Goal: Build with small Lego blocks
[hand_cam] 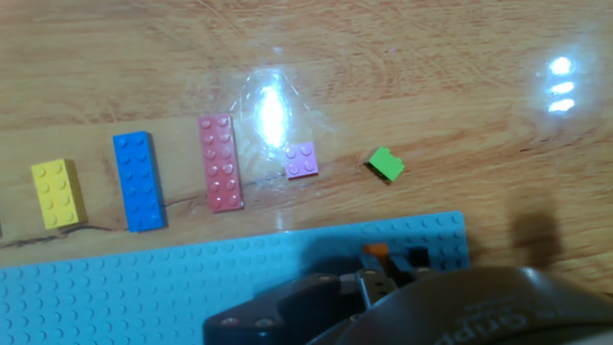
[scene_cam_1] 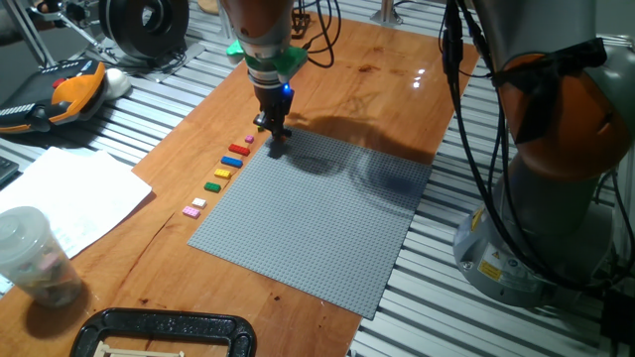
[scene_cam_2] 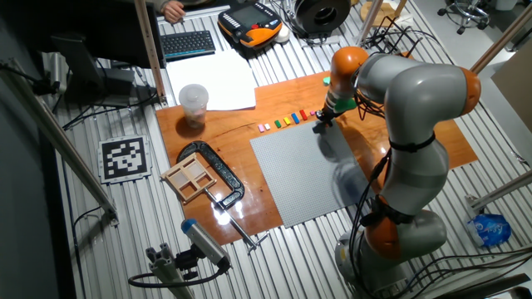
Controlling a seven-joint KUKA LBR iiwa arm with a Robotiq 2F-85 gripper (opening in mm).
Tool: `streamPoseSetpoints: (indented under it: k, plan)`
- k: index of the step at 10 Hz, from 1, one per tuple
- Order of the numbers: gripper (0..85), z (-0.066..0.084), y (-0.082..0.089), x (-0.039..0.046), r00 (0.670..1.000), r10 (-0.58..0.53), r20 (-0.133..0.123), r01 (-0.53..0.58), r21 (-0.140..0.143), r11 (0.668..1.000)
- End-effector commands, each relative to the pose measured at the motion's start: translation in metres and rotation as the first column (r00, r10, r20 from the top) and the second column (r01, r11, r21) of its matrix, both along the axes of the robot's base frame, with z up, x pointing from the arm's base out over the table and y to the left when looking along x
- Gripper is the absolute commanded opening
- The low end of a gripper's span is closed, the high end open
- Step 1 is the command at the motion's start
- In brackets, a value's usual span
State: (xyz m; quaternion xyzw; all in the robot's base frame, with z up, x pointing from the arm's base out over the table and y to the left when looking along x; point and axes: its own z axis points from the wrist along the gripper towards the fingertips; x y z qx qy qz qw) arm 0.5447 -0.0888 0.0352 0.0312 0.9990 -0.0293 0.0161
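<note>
The gripper [scene_cam_1: 275, 132] stands at the upper-left corner of the grey baseplate [scene_cam_1: 317, 213], its tips at the plate. It is clenched on something. In the hand view, an orange brick [hand_cam: 375, 251] and a black brick [hand_cam: 418, 256] sit on the plate's corner. Yellow [hand_cam: 57, 193], blue [hand_cam: 138, 181], red [hand_cam: 220, 162], pink [hand_cam: 302, 160] and green [hand_cam: 387, 164] bricks lie in a row on the wooden board [scene_cam_1: 387, 89] across mid-frame.

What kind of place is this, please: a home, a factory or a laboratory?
Most likely a robotics laboratory. The arm works at a wooden board on a slatted metal bench, with a printed marker tag, a keyboard and a handheld robot controller nearby.
</note>
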Motion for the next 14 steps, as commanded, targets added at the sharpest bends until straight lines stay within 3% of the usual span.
streamPoseSetpoints:
  k: [1, 4, 6, 8, 9, 10, 11, 12, 13, 14]
  plan:
    - [17.0, 0.001, 0.001, -0.0005, 1.0, -0.008, -0.003, 0.008, 0.006, 1.0]
    - [17.0, 0.017, 0.004, -0.0005, 1.0, -0.02, -0.025, 0.02, 0.021, 1.0]
    - [17.0, 0.022, 0.002, -0.0016, 0.999, -0.033, -0.025, 0.033, 0.008, 0.999]
    - [17.0, 0.024, -0.001, 0.0065, 0.998, -0.052, -0.03, 0.053, 0.036, 0.998]
    - [17.0, 0.024, -0.001, 0.0107, 0.998, -0.052, -0.027, 0.053, 0.032, 0.998]
    - [17.0, 0.028, 0.0, 0.0093, 0.997, -0.071, -0.027, 0.071, 0.02, 0.997]
    - [17.0, 0.03, 0.003, 0.01, 0.995, -0.085, -0.059, 0.087, 0.02, 0.996]
    - [17.0, 0.03, 0.002, 0.0078, 0.993, -0.094, -0.069, 0.098, 0.048, 0.994]
    - [17.0, 0.034, 0.004, 0.0069, 0.994, -0.093, -0.062, 0.095, 0.02, 0.995]
    - [17.0, 0.035, 0.004, 0.006, 0.995, -0.076, -0.069, 0.078, 0.03, 0.996]
